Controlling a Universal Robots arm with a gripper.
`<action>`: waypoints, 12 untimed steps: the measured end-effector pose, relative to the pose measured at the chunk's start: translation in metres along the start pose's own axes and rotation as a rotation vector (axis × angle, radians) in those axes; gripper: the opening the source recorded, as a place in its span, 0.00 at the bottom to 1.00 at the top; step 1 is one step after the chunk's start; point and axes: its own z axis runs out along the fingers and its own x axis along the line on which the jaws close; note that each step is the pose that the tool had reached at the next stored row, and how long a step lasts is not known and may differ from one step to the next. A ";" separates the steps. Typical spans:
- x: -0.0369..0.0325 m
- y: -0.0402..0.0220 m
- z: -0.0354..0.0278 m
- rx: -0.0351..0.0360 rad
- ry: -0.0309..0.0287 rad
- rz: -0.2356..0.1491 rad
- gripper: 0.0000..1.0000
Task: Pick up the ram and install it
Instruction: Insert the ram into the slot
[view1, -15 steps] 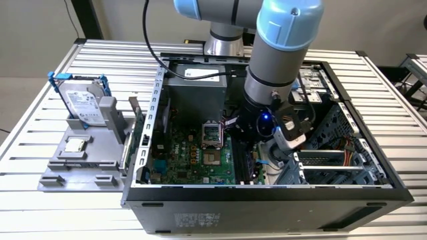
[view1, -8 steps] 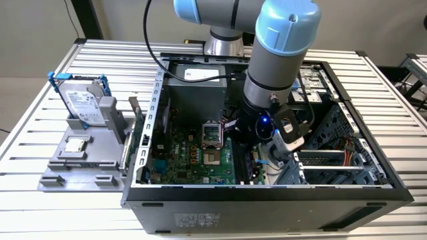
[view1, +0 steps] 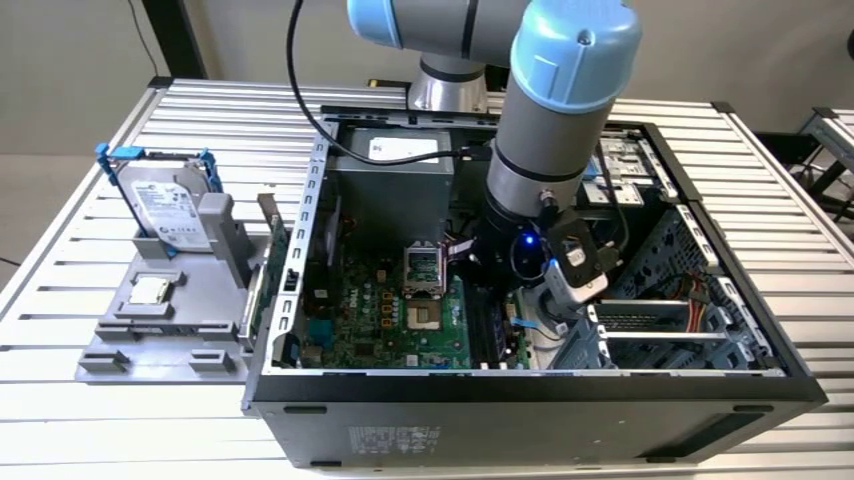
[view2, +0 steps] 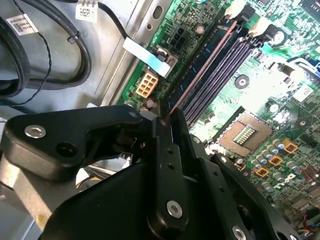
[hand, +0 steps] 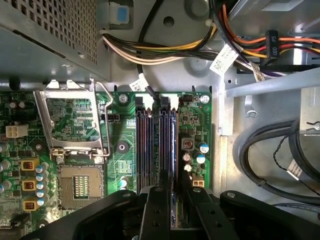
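- In the exterior view: seen from outside, an open computer case (view1: 534, 385) lying on a slatted table (view1: 80, 240), with the arm (view1: 554, 120) reaching down into it over the green motherboard (view1: 387, 310).
- Also in the exterior view, on the table toward the exterior view's left of the case: a grey holder (view1: 167, 320) carrying a silver hard drive (view1: 167, 205) in a blue bracket, upright, and a small square chip (view1: 150, 290) lying flat.
- In the first wrist view: looked straight down on the memory slots (hand: 155, 145), the processor socket (hand: 80, 185) with its metal frame raised beside them, and a bundle of coloured cables (hand: 165, 50) beyond the board's edge.
- In the second wrist view: same slots (view2: 220, 70) seen at a slant, with a white connector (view2: 146, 84) and black cables (view2: 45, 55) by the case wall.
- Tool (hand: 166, 200): black fingers (view2: 165, 150) drawn narrow, letting go of the ram (view2: 200, 70).
- Ram: standing edge-on between the fingers, showing as a thin reddish-brown line in the second wrist view, running from the fingertips out along the slots toward the white latches at their far end.
- In the first wrist view: ram (hand: 175, 145) standing over the slot nearest the small capacitors, in line with it; could not tell whether fully seated.
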 end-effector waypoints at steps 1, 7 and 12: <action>0.0000 -0.0001 -0.0008 0.0006 0.0001 0.000 1.00; -0.0003 0.0001 -0.0141 -0.0010 0.0002 0.011 1.00; -0.0008 0.0003 -0.0333 -0.0010 0.0020 0.012 1.00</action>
